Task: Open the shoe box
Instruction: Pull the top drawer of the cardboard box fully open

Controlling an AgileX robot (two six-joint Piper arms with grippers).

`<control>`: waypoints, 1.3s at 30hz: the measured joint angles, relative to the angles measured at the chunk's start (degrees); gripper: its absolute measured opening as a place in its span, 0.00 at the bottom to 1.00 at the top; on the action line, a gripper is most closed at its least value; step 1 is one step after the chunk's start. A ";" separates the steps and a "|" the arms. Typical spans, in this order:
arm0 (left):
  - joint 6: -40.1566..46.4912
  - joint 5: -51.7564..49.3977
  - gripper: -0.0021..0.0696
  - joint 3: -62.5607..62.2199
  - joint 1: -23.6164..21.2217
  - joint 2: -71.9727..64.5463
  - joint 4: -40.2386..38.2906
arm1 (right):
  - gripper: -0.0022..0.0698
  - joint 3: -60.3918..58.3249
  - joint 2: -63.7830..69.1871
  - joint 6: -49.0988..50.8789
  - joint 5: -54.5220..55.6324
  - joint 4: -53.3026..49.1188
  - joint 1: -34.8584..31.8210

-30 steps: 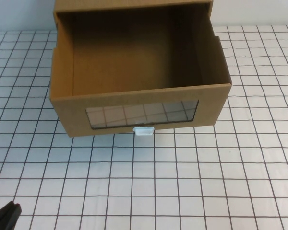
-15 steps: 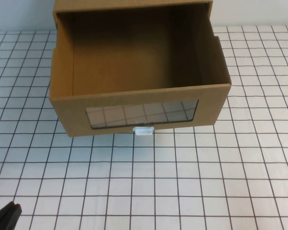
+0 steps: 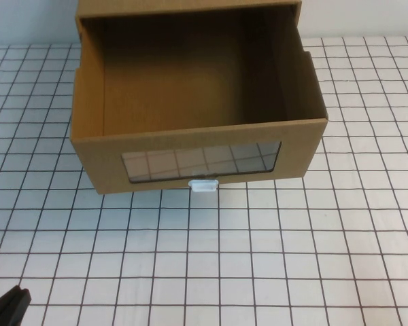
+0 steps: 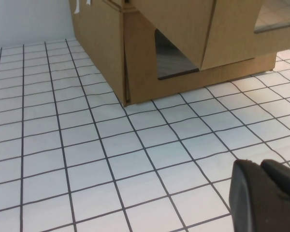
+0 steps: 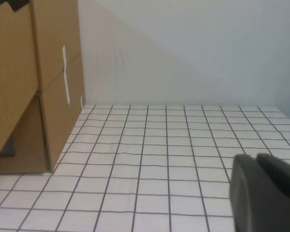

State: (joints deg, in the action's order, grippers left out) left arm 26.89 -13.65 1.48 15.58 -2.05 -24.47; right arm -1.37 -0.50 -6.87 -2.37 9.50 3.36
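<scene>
Looking at shoe box (image 3: 197, 102) standing open on squared tabletop (image 3: 292, 258), white tab (image 3: 204, 186) in front. Finding left claw (image 4: 262, 169) low at front left, right claw (image 5: 256, 162) well apart from box, both pinched together.

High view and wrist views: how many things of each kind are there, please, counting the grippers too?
Cardboard shoe box, open: 1
White pull tab on its front: 1
Grippers: 2 (left gripper shut, low at the table's near-left corner; right gripper shut, seen only in its wrist view)
Total: 4
</scene>
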 joint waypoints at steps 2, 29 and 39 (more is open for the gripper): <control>0.00 0.00 0.03 0.00 0.00 0.00 0.00 | 0.01 0.00 0.00 0.00 0.23 0.00 0.00; 0.00 0.00 0.03 0.00 0.00 0.00 0.00 | 0.01 -0.13 0.00 0.00 -18.06 1.60 0.00; 0.47 0.00 0.03 0.00 0.00 0.00 1.98 | 0.01 -0.13 0.00 0.00 -18.06 1.60 0.00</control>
State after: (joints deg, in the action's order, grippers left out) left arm 27.36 -13.65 1.48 15.58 -2.05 -22.50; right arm -1.49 -0.50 -6.87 -20.42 11.10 3.36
